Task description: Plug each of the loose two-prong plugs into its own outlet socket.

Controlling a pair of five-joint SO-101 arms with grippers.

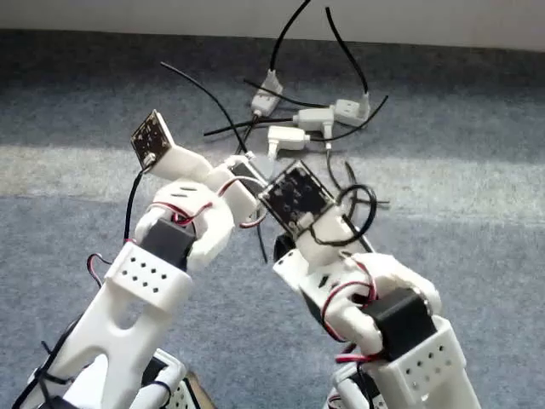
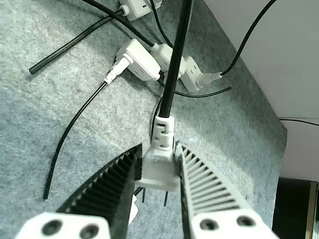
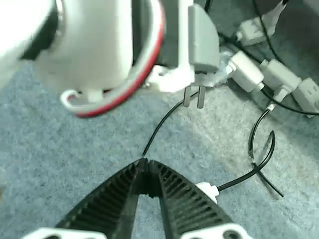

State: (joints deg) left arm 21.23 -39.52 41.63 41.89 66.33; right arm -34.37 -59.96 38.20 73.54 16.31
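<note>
Two prongs (image 2: 165,198) protruded from the white plug (image 2: 160,169), pinched by its flat sides in my left gripper (image 2: 158,149). I judged it light and rigid; its stiff black cord (image 2: 177,55) could twist it. My right gripper (image 3: 145,167) was pressed together. Outlet sockets (image 2: 137,59) lay beyond.

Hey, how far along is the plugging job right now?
Done: unclear; the white pieces in the cluster sit close together, but I cannot tell whether any are mated. In hand: the left gripper is shut on a two-prong plug, prongs bare. The right gripper is shut on nothing, beside what looks like another loose plug. Left: seating both.
</note>
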